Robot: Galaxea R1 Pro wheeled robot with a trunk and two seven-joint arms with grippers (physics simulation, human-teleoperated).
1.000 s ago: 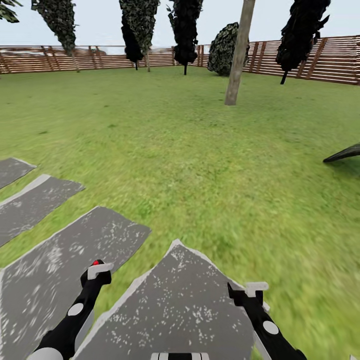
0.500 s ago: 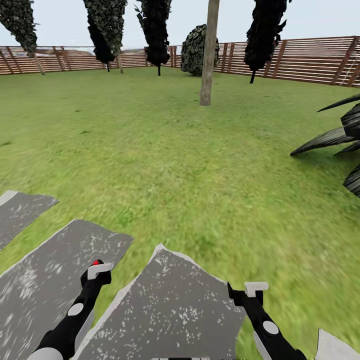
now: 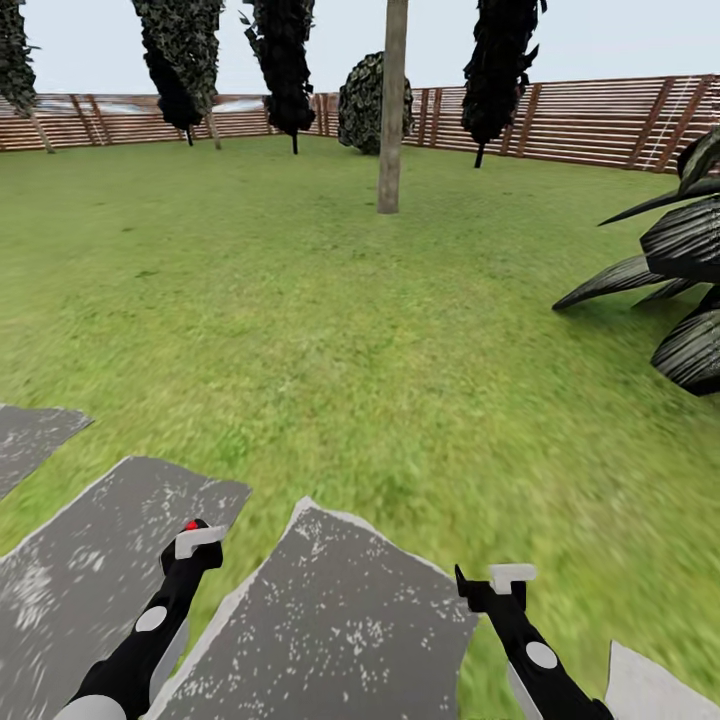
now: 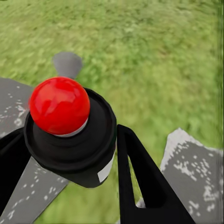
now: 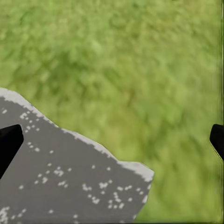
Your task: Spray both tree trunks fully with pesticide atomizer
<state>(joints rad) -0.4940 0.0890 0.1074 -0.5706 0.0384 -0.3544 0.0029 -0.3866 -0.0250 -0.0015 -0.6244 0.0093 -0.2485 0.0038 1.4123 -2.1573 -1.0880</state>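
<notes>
Between our left gripper's [image 4: 70, 154] dark fingers [image 4: 144, 182] we hold the pesticide atomizer [image 4: 70, 135], a black canister topped with a round red button [image 4: 59, 105]; the fingers sit closed against its sides. In the head view the same left gripper [image 3: 192, 545] shows low on our left with a speck of red at its tip. Our right gripper [image 3: 497, 588] hangs low on our right, and in the right wrist view its two fingertips [image 5: 9, 142] sit at opposite edges of the picture, spread wide with nothing between them.

Beneath both arms lie grey stepping slabs [image 3: 330, 620] flecked with white, set in the lawn [image 3: 330, 330]. More slabs run off to our left.

Ahead of us, well across the grass, stands one thick pale tan-grey tree trunk [image 3: 391, 110], straight and rising out of the top of the head view. From here we cannot tell whether any white specks lie on its bark; it is too far and too small. Behind it sits a round dark bush [image 3: 365, 100], and slim black-leaved trees [image 3: 285, 60] stand along the brown slatted fence [image 3: 600, 120] that rings the garden. At our far right a plant with broad dark pointed leaves [image 3: 680, 290] spreads over the grass.
</notes>
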